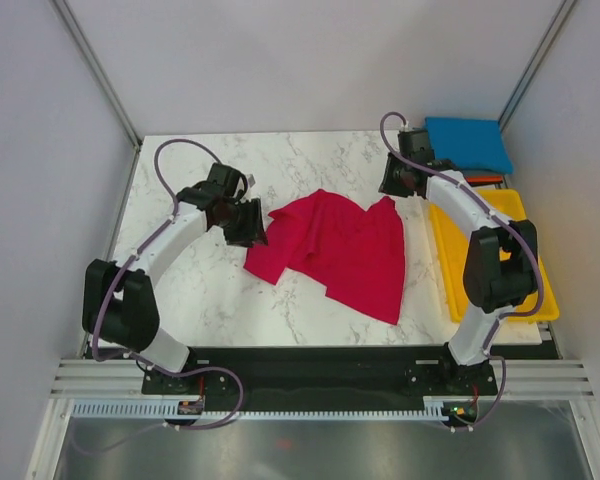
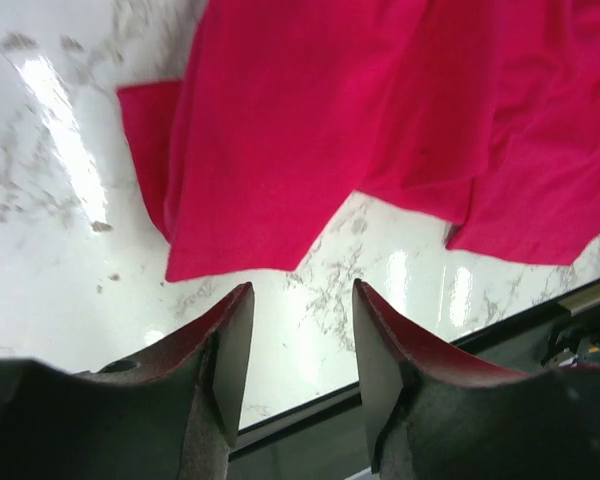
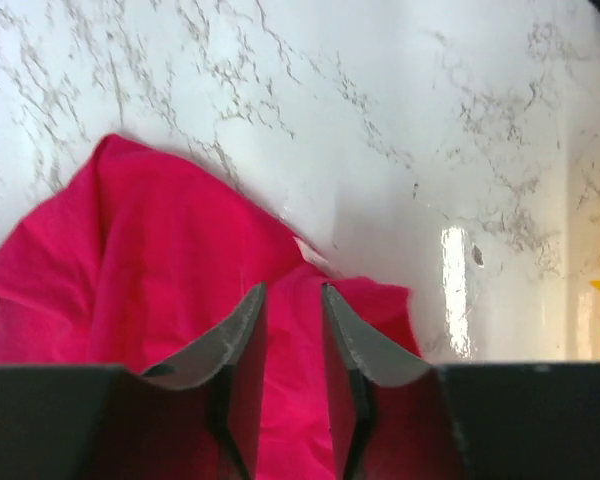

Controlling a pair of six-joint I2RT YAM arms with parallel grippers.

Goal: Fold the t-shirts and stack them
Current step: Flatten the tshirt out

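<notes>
- One red t-shirt (image 1: pixel 340 250) lies in the centre of the top view on a white marble-patterned table (image 1: pixel 200 290), spread loosely and partly doubled over itself, with uneven edges and a sleeve poking out at its left.
- Soft, thin knit cloth – it looks light and limp, so it will likely sag and drape from any single pinch point instead of keeping its shape.
- Glossy table surface under it, so the fabric may slide when dragged.
- Best holds, by my judgement, are two well-separated points on an outer hem or corner – one per arm – pinching one layer only where the layers overlap.
- Left gripper (image 1: pixel 248 222) hovers just beside the shirt's left edge, its fingers clearly apart and nothing between them; in the left wrist view the cloth lies beyond the fingertips.
- Right gripper (image 1: pixel 392 182) sits at the shirt's upper right corner, its fingers a narrow gap apart, with red cloth showing under and between them; they do not look clamped on it.
- Blue t-shirt (image 1: pixel 468 142), a flat folded rectangle, rests at the upper right of the frame, beyond a yellow tray (image 1: pixel 446 275) of rigid plastic along the right side.
</notes>
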